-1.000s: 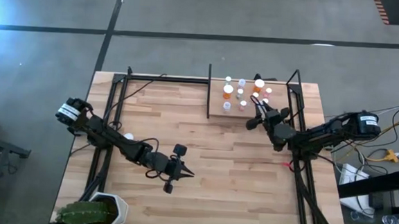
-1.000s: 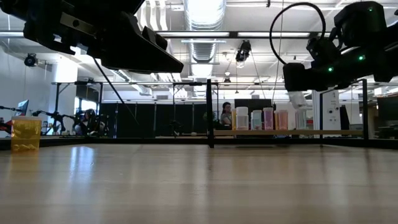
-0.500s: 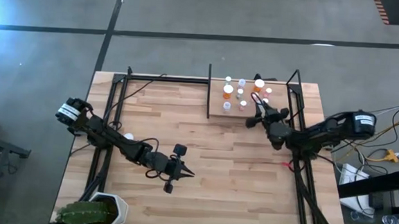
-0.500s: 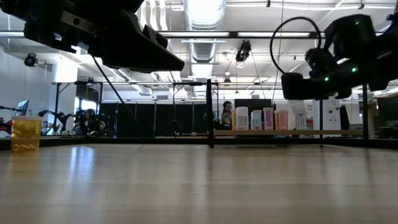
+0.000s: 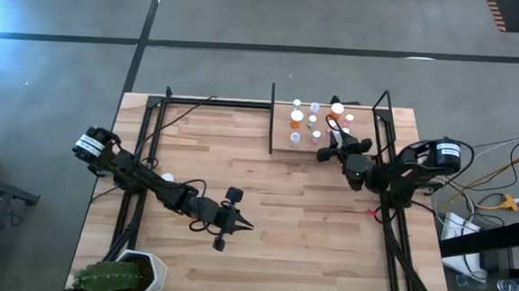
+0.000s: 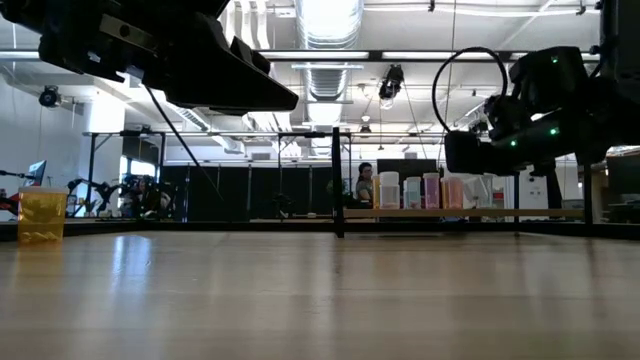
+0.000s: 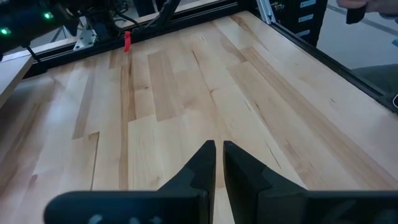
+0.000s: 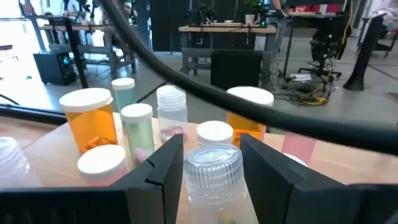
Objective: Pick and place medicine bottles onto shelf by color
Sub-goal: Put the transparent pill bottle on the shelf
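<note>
Several medicine bottles (image 5: pixel 313 122) with white caps, orange, bluish and clear, stand on the shelf (image 5: pixel 368 141) at the table's far right; they also show in the low view (image 6: pixel 412 190) and the right wrist view (image 8: pixel 93 121). My right gripper (image 5: pixel 331 150) hovers at the shelf's near edge, shut on a clear bottle (image 8: pixel 213 171) with a ribbed clear cap. Another orange bottle (image 5: pixel 167 178) stands on the table beside my left arm. My left gripper (image 5: pixel 241 224) hangs shut over the table's middle, holding nothing (image 7: pixel 219 155). My right gripper pinches the clear bottle's body (image 8: pixel 200 190) just under its cap, one finger (image 8: pixel 163 165) on each side. The fingers lie level and point toward the shelf's bottles. The bottle stands upright in the hold; its foot is out of the picture.
Black rods and an upright divider bar (image 5: pixel 272 119) bound the shelf. A potted plant (image 5: pixel 120 277) sits at the near left corner. A small red piece (image 5: pixel 370 211) lies by the right rail. Bare board stretches between the two arms.
My right gripper has sunk a little with the clear bottle, staying at the shelf's near edge, while its arm has folded in toward the table. The left arm has kept still.
</note>
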Motion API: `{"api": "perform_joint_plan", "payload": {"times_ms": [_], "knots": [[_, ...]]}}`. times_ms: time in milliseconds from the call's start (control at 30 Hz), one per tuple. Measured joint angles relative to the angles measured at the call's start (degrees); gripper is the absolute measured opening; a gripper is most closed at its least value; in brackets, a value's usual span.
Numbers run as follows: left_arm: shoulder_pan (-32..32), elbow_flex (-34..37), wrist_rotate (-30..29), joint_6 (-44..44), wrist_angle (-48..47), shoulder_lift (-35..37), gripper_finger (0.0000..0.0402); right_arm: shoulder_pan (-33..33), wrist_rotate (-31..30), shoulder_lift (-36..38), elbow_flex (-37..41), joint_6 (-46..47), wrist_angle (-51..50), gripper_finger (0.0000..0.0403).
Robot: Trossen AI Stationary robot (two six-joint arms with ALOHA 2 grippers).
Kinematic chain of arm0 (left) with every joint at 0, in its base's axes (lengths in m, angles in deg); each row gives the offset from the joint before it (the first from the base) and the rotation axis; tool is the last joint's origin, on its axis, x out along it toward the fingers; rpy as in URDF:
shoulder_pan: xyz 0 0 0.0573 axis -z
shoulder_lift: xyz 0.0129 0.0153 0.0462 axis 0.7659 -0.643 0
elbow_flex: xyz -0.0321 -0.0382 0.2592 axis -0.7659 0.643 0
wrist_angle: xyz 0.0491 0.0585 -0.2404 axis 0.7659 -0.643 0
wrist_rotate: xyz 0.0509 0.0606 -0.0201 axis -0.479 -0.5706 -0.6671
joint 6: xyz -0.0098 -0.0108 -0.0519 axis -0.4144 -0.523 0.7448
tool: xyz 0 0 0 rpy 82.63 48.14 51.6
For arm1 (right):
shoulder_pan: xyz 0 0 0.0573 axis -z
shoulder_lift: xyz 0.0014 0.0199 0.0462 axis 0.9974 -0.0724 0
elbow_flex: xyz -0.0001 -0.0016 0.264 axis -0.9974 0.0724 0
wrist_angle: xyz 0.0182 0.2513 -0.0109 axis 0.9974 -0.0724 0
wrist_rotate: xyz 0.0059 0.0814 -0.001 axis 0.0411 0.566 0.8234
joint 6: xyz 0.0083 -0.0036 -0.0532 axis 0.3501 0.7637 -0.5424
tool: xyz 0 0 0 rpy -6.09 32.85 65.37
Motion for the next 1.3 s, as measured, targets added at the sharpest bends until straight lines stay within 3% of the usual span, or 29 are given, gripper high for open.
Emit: {"api": "perform_joint_plan", "payload": {"times_ms": [367,700,1300], "knots": [[0.0,0.0,0.0,0.0,0.1,0.0,0.0013,1.1,1.0,-5.2,-3.8,1.7,0.7,0.0147],[0.0,0.0,0.0,0.0,0.1,0.0,0.0013,1.1,0.9,-2.1,-4.1,-0.9,-0.2,0.0155],[0.0,0.0,0.0,0.0,0.2,0.0,0.0013,1.7,1.4,-4.0,-4.0,0.6,-0.5,0.0155]]}}
